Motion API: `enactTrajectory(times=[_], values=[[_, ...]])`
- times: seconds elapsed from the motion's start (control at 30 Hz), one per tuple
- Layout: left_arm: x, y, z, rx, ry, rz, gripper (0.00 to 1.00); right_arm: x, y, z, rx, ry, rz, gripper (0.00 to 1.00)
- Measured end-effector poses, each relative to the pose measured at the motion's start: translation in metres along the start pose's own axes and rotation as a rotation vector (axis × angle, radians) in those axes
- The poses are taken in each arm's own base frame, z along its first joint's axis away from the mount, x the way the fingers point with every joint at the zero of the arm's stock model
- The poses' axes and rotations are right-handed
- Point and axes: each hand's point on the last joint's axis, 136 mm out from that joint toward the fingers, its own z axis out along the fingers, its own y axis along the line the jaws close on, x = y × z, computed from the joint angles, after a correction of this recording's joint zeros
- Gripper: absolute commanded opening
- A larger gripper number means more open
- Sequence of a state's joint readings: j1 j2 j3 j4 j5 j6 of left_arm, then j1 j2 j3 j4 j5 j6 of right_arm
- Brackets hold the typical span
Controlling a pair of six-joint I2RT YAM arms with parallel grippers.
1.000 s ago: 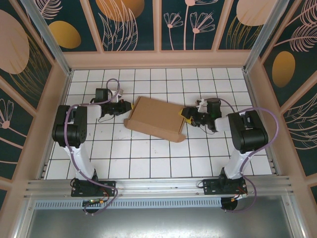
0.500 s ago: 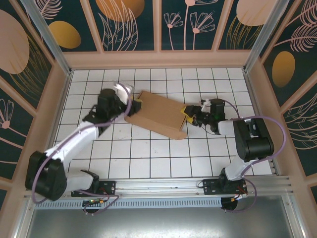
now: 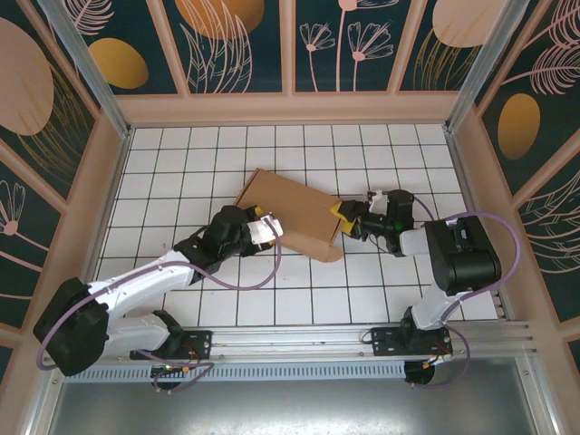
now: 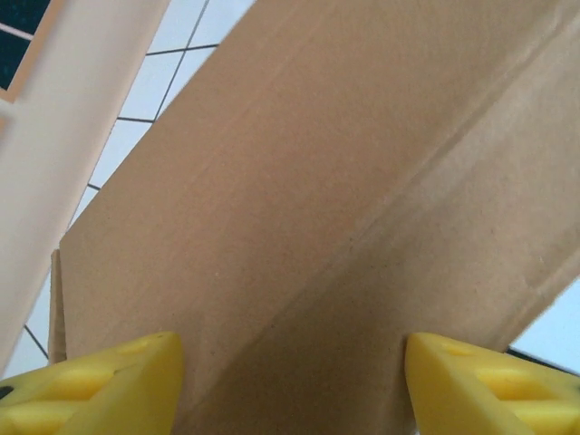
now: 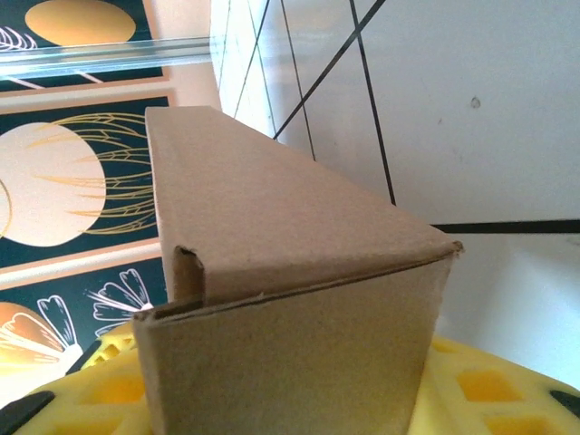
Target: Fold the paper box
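Note:
The paper box (image 3: 292, 210) is a compact brown cardboard block lying aslant in the middle of the tiled table. My left gripper (image 3: 264, 224) hangs at its near left edge. In the left wrist view its yellow fingertips (image 4: 100, 385) stand wide apart and open, the left gripper (image 4: 290, 385) close over the creased cardboard of the paper box (image 4: 308, 208). My right gripper (image 3: 343, 216) holds the box's right end, with a yellow finger on top. In the right wrist view the paper box (image 5: 290, 362) has its end wall pressed between the yellow pads (image 5: 494, 390), hiding the gap.
White tiled floor (image 3: 181, 154) surrounds the box, with open room at the back and front. Beige walls with patterned panels (image 3: 290, 109) close in the table on three sides. The metal rail (image 3: 290, 340) with both arm bases runs along the near edge.
My left arm has swung from the box's far left corner round to its near left edge, stretching out low. The box has turned slightly. The right gripper stays on the right end.

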State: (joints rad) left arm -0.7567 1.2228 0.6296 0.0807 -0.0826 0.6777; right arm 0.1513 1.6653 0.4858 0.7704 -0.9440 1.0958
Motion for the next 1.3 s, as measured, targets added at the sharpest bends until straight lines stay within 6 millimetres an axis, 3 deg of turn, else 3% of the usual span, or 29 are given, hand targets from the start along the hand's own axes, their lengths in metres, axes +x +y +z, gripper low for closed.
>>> enactTrajectory(times=[0.17, 0.57, 0.83, 1.1, 1.2, 1.3], values=[[0.007, -0.003, 0.012, -0.028, 0.049, 0.144, 0.67, 0.005, 0.001, -0.001, -0.023, -0.002, 0.024, 0.38], [-0.002, 0.003, 0.009, -0.154, 0.027, 0.515, 0.72, 0.015, 0.014, 0.0, -0.09, 0.012, 0.078, 0.36], [-0.007, 0.009, 0.007, -0.195, 0.029, 0.629, 0.9, 0.022, 0.023, 0.002, -0.133, 0.04, 0.108, 0.38], [-0.022, 0.014, 0.003, -0.252, 0.013, 0.692, 0.65, 0.039, 0.027, 0.003, -0.156, 0.088, 0.11, 0.46], [-0.024, 0.012, 0.001, -0.251, 0.014, 0.723, 0.51, 0.043, 0.023, 0.002, -0.15, 0.095, 0.125, 0.56], [-0.024, 0.011, -0.002, -0.245, 0.019, 0.747, 0.47, 0.046, 0.023, 0.001, -0.15, 0.103, 0.131, 0.63]])
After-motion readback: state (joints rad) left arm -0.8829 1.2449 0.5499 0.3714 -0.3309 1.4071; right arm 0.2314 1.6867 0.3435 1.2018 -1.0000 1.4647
